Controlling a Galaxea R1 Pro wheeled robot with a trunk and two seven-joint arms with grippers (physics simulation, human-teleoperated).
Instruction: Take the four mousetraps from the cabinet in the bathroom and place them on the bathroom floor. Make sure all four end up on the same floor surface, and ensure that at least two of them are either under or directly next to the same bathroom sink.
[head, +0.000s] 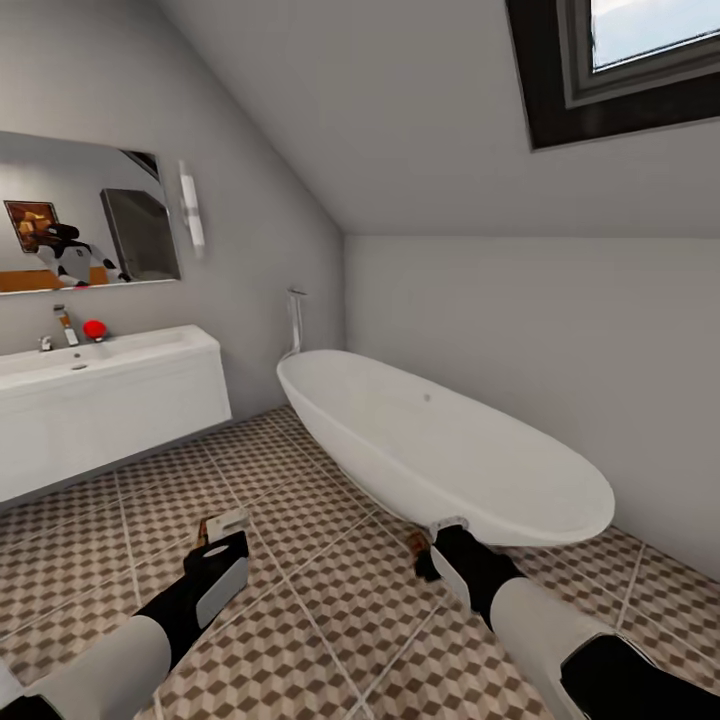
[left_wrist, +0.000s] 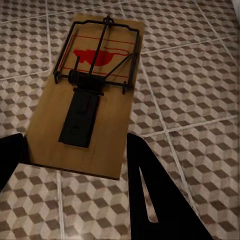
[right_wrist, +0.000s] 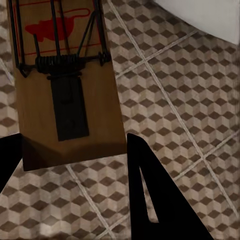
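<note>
From the head camera I see both my arms reaching out low over the bathroom floor (head: 330, 590), its cube-patterned tiles running from me to the walls. At about 11 o'clock my left gripper (head: 222, 535) carries a mousetrap (head: 222, 524) above the tiles; at about 1 o'clock my right gripper (head: 440, 545) carries another mousetrap (head: 418, 548), just short of the near end of the white bathtub (head: 440, 450). The tub lies across my path from 12 to 2 o'clock, with a slim tap column (head: 295, 320) at its far end. Farther off at 10 o'clock a white vanity with sink (head: 100, 395) hangs on the wall, a red object (head: 94, 329) by its faucet (head: 66, 325), a mirror (head: 85, 215) above, and a skylight (head: 630, 60) high at 1 o'clock. In the left wrist view the dark fingers (left_wrist: 155, 195) are parted just the width of the trap's (left_wrist: 85, 100) wooden base, pinching its near end. The right wrist view shows the same: fingers (right_wrist: 150, 200) parted around the board's (right_wrist: 65, 85) near end, gripping it, the floor (right_wrist: 175, 125) well below.
</note>
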